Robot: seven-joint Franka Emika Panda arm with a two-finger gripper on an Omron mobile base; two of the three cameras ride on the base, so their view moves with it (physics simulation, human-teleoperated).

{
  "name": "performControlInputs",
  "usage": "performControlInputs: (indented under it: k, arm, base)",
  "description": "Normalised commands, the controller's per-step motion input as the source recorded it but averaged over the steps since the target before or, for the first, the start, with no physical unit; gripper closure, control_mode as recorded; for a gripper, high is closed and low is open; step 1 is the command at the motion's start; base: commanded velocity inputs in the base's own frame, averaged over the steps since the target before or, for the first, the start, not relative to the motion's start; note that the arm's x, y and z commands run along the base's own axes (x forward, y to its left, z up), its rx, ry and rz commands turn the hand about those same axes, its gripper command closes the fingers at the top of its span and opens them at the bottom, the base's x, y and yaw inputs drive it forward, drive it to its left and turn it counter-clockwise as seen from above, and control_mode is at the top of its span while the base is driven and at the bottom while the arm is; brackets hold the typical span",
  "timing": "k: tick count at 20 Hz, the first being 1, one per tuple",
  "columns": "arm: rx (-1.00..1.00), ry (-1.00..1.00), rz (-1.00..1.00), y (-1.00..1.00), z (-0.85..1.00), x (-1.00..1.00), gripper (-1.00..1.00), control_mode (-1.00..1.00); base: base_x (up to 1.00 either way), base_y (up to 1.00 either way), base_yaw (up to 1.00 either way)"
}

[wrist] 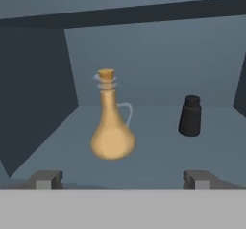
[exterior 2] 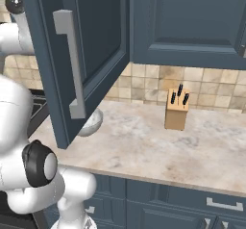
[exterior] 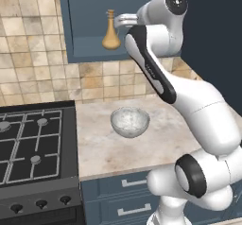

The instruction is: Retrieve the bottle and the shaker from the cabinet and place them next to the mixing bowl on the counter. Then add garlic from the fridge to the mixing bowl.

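Gas hob (exterior: 33,143): black, far left, level with the counter (exterior: 142,148). Mixing bowl (exterior: 130,121): on the beige counter, just right of the hob. Cabinet (exterior: 94,25): slate-blue, on the wall above, door swung open. Bottle (wrist: 112,122): golden-tan, upright on the cabinet shelf, left of the shaker (wrist: 190,116), the two apart. Gripper (wrist: 123,179): at the cabinet mouth facing both, jaws spread wide, holding nothing. Knife block (exterior 2: 176,110): on the counter, far right.
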Motion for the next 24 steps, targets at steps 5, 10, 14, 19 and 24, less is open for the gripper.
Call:
performControlInputs:
  k: [5, 10, 14, 19, 24]
  arm:
    - [0.0, -0.08, 0.0, 0.16, -0.07, 0.58, -1.0, -1.0]
    - [0.0, 0.01, 0.0, 0.21, 0.0, 0.61, -1.0, -1.0]
    - [-0.01, 0.07, 0.0, 0.01, 0.0, 0.46, -1.0, -1.0]
    - [-0.01, 0.0, 0.0, 0.03, 0.01, 0.43, -1.0, -1.0]
    - [0.0, 0.0, 0.0, 0.15, 0.0, 0.41, -1.0, -1.0]
  base:
    - [0.0, 0.0, 0.0]
    - [0.0, 0.0, 0.0]
    - [0.0, 0.0, 0.0]
    - [0.0, 0.0, 0.0]
    - [0.0, 0.0, 0.0]
